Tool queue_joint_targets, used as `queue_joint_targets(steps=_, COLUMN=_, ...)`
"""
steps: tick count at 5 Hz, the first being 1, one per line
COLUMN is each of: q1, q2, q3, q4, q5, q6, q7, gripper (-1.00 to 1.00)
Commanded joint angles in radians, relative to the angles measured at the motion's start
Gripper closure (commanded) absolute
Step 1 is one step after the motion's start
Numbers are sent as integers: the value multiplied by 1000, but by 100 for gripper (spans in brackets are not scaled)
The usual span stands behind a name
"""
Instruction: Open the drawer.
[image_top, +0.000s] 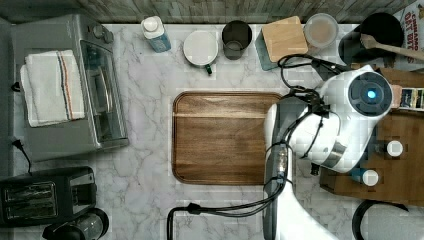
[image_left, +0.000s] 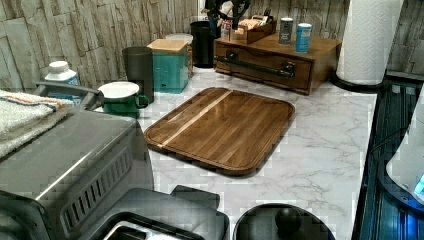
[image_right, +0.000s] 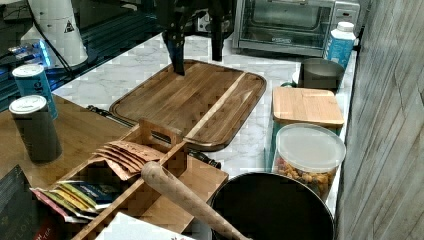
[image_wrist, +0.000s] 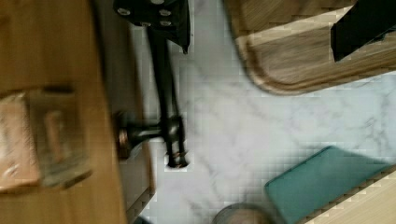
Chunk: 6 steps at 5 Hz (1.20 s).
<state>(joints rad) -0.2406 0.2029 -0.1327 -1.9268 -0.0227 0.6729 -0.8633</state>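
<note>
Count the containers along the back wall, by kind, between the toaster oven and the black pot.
Bottle: 1
Mug: 1
Tumbler: 1
Canisters: 2 (teal canister, clear canister)
Total: 5

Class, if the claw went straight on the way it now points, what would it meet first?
Probably the drawer's bar handle, under one finger of the open claw; the other hangs over the cutting board. Depth unclear.

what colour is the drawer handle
Black, a long metal bar handle across the brown drawer front; clearest in the left view.
</note>
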Motion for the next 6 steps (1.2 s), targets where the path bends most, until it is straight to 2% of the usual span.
queue_joint_targets(steps=1, q1=-24, q2=18, q3=-7, q4=-41, q5=-16, q6=74, q7=-173, gripper=-100)
queue_joint_targets(steps=2, q1=-19, q2=0, q3=-12, q4=-96, q5=-36, q6=130, q7=-174, gripper=-100)
queue_joint_targets(steps=3, q1=-14, q2=10, q3=-18, q4=-100, q5=-76, q6=119, q7=-155, gripper=-100)
queue_joint_targets(steps=4, q1=-30, q2=16, q3=-23, q4=-143, q5=-88, q6=183, q7=-169, gripper=-100)
queue_joint_targets(steps=6, q1=-14, q2=17, q3=-56, q4=-226, q5=-170, q6=291, q7=-75, gripper=-100)
